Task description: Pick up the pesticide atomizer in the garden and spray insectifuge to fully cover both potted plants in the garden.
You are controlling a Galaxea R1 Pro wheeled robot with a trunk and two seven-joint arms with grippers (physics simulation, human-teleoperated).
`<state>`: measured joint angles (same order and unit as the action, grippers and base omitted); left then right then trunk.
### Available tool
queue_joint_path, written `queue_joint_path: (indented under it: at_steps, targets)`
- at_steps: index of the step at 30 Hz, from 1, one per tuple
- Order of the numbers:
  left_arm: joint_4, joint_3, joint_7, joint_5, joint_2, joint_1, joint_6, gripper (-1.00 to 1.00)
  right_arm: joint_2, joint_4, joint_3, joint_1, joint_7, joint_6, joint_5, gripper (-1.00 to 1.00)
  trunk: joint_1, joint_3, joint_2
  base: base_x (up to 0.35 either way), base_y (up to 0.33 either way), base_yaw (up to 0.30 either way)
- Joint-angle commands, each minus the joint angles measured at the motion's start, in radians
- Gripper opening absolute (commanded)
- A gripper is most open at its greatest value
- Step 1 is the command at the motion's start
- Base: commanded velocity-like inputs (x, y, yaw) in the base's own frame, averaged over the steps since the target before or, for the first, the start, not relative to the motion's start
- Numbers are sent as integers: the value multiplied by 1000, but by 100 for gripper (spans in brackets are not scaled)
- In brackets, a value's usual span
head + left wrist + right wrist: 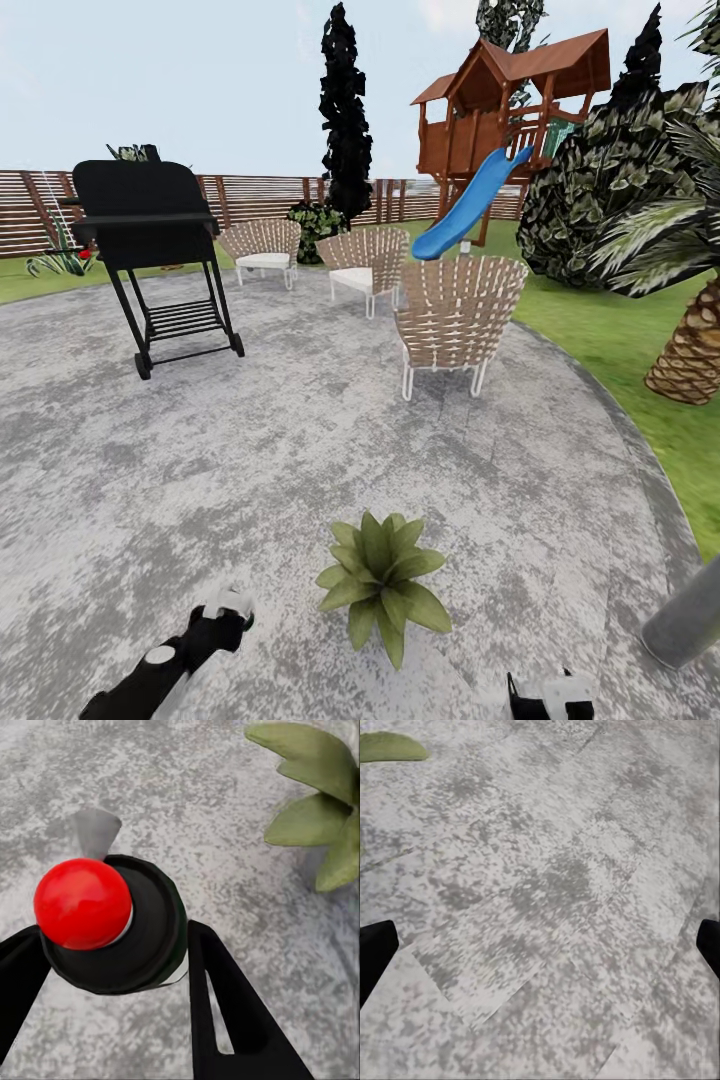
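A: From the head, what's on the round grey paved patio (150, 480)?

B: A small potted plant with a rosette of pointed green leaves (382, 580) at six o'clock. The left gripper (228, 607) sits just beside it at its nine o'clock; the right gripper (548, 692) at its four o'clock.

A: Left wrist?

B: The dark green-black atomizer bottle with a red ball on top (112, 921) is clamped between the left gripper's (112, 967) black fingers (225, 1005). The plant's leaves (319, 795) lie near, at two o'clock.

A: Right wrist?

B: The right gripper's (540, 945) fingertips (373, 954) spread wide apart over bare paving, holding nothing. A leaf tip (390, 748) shows at eleven o'clock.
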<state>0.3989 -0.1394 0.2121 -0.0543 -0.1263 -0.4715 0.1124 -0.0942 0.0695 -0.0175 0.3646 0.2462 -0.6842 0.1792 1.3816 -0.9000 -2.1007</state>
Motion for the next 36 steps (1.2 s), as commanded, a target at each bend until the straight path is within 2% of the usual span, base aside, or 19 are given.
queue_joint_path:
  at_steps: [1, 2, 4, 7, 8, 12, 14, 16, 17, 20, 22, 23, 24, 25, 26, 28, 29, 32, 36]
  targets:
    - [1, -5, 99, 19, -31, -33, -63, -100, -14, 83, -4, 0, 8, 1, 12, 100, 0, -1, 0, 0, 0, 0]
    - [1, -5, 134, 27, -41, -44, -82, -100, -16, 111, -6, 0, 2, 2, 13, 100, 0, -1, 0, 0, 0, 0]
    - [1, -5, 216, 52, -62, -76, -120, -100, -18, 170, -10, 0, -63, 29, 16, 100, 0, -1, 0, 0, 0, 0]
    - [0, -5, 313, 117, -73, -120, -152, -100, -21, 251, -11, 0, -219, 161, 17, 100, 0, -1, 0, 0, 0, 0]
    - [0, -4, 352, 153, -74, -137, -172, -100, -24, 294, -11, 0, -262, 224, 17, 100, 0, -1, 0, 0, 0, 0]
    - [1, -3, 456, 218, -75, -190, -249, -100, -38, 416, -12, 2, -314, 327, 17, 100, 0, -1, 0, 0, 0, 0]
    - [2, -4, 498, 226, -75, -212, -266, -100, -50, 464, -12, 2, -344, 350, 18, 100, 0, -1, 0, 0, 0, 0]
    - [2, -5, 531, 244, -76, -244, -279, -100, -89, 519, -11, 2, -416, 398, 17, 100, 0, -1, 0, 0, 0, 0]
    - [6, -6, 586, 349, -70, -266, -306, -100, -130, 609, -11, 2, -566, 490, 18, 100, 0, -1, 0, 0, 0, 0]
    - [39, -4, 717, 469, -60, -287, -348, -100, -146, 722, -12, 2, -721, 606, 18, 100, 0, -1, 0, 0, 0, 0]
    - [50, -4, 769, 497, -58, -297, -388, -100, -149, 795, -12, 2, -776, 694, 18, 100, 0, -1, 0, 0, 0, 0]
    - [55, -5, 803, 511, -57, -309, -430, -100, -149, 867, -14, 2, -822, 786, 23, 100, 0, -1, 0, 0, 0, 0]
    - [57, -6, 823, 521, -56, -317, -450, -100, -146, 919, -17, 2, -864, 842, 29, 100, 0, -1, 0, 0, 0, 0]
    - [58, -6, 879, 557, -55, -333, -467, -100, -143, 1012, -55, 2, -965, 902, 34, 100, 0, -1, 0, 0, 0, 0]
    - [58, -6, 914, 585, -53, -338, -473, -100, -140, 1046, -81, 2, -1000, 915, 35, 100, 0, -1, 0, 0, 0, 0]
    - [58, -6, 950, 627, -44, -341, -487, -100, -132, 1084, -117, 2, -1023, 927, 35, 100, 0, -1, 0, 0, 0, 0]
    - [58, -6, 968, 675, -28, -342, -505, -100, -120, 1114, -159, 2, -1032, 957, 35, 100, 0, -1, 0, 0, 0, 0]
    - [58, -5, 981, 755, 13, -343, -524, -100, -90, 1164, -252, 2, -1038, 1031, 36, 100, 0, -1, 0, 0, 0, 0]
    - [59, -5, 983, 770, 28, -343, -525, -100, -76, 1175, -280, 2, -1039, 1045, 36, 100, 0, -1, 0, 0, 0, 0]
